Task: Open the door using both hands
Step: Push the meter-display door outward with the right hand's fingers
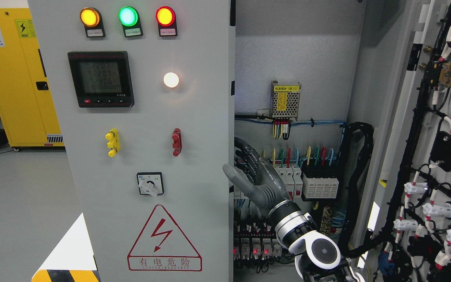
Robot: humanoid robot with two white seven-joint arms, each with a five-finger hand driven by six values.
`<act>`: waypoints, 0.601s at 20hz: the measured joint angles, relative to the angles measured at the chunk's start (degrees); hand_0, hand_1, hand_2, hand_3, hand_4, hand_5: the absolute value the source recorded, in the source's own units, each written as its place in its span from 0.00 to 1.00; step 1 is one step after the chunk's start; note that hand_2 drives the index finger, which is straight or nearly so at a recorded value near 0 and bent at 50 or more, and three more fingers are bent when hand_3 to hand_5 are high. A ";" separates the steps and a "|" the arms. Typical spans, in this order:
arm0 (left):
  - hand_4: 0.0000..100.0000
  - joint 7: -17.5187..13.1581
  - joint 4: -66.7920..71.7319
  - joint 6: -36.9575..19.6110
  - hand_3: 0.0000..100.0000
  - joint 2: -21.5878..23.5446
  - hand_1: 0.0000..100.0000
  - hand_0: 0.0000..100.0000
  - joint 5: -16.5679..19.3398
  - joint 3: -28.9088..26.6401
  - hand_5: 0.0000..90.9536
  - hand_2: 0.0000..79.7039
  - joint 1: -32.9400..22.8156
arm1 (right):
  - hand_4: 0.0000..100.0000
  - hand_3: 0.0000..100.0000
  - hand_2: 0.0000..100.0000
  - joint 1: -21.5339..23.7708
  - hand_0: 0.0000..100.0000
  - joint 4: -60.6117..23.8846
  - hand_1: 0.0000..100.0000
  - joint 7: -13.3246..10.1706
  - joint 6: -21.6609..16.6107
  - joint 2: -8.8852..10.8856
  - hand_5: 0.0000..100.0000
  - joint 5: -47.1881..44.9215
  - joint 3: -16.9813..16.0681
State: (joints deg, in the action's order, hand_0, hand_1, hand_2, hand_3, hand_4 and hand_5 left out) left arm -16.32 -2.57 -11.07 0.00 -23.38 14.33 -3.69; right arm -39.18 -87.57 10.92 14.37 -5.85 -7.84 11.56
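Behind the cabinet's open right door [437, 156], your right hand [255, 176], fingers loosely spread and seemingly empty, sits just right of the closed left door [151, 117]'s upright right edge.

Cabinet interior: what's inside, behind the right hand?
Behind the right hand: breakers with coloured wires, a power supply above, relays below. The hand covers some left-side breakers.

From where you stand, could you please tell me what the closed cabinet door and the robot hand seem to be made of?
The closed cabinet door looks like sheet metal with a matte light-grey painted finish: flat, even, faintly glowing around its lit lamp. The right robot hand, at that door's edge, looks like dark grey moulded plastic or coated metal with a slight sheen; its wrist appears polished metal.
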 measured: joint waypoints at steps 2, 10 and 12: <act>0.00 -0.04 0.01 0.00 0.00 0.00 0.56 0.12 0.00 0.00 0.00 0.00 0.00 | 0.00 0.00 0.04 -0.58 0.00 0.58 0.50 0.40 0.12 0.08 0.00 -1.22 -0.23; 0.00 -0.10 0.05 0.00 0.00 0.00 0.56 0.12 0.00 -0.01 0.00 0.00 0.00 | 0.00 0.00 0.04 -2.07 0.00 2.77 0.50 5.45 0.27 0.28 0.00 -3.77 -1.32; 0.00 -0.10 0.05 -0.01 0.00 0.00 0.56 0.12 0.00 -0.01 0.00 0.00 0.00 | 0.00 0.00 0.04 -2.55 0.00 3.62 0.50 7.09 0.20 0.32 0.00 -3.99 -1.80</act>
State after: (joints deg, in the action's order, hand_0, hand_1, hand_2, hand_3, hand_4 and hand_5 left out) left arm -16.42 -2.52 -11.08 0.00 -23.38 14.33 -3.69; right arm -41.73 -83.95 18.01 14.58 -5.53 -11.83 9.76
